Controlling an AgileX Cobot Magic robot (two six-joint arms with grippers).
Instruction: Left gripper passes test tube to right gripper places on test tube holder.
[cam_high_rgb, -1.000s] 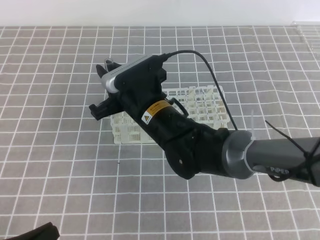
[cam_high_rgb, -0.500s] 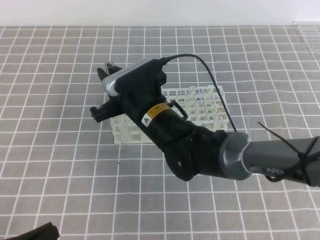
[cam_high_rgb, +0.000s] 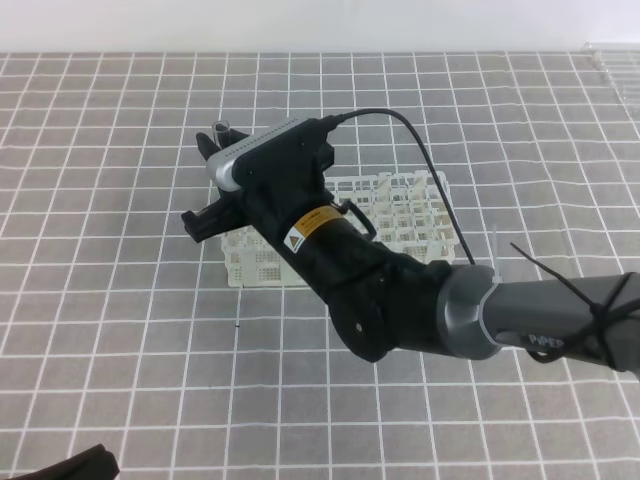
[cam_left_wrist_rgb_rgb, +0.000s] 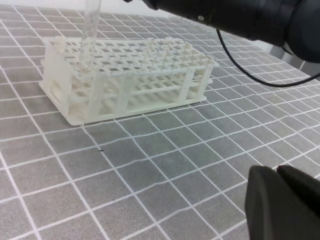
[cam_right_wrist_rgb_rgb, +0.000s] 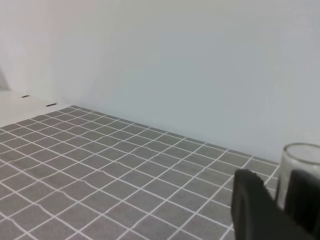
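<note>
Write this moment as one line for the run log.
phase: placing | right gripper: shut on test tube | tube: upright, lower end in corner cell of test tube holder | left gripper: shut, empty, apart

Lighting is even, bright and diffuse, with only faint shadows. The right gripper (cam_right_wrist_rgb_rgb: 274, 210) and left gripper (cam_left_wrist_rgb_rgb: 287, 202) appear blurred at close range.

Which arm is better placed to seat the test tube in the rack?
Right. The right gripper already holds the test tube upright, its lower end in the white rack. The left gripper sits shut, low and away from the rack.
</note>
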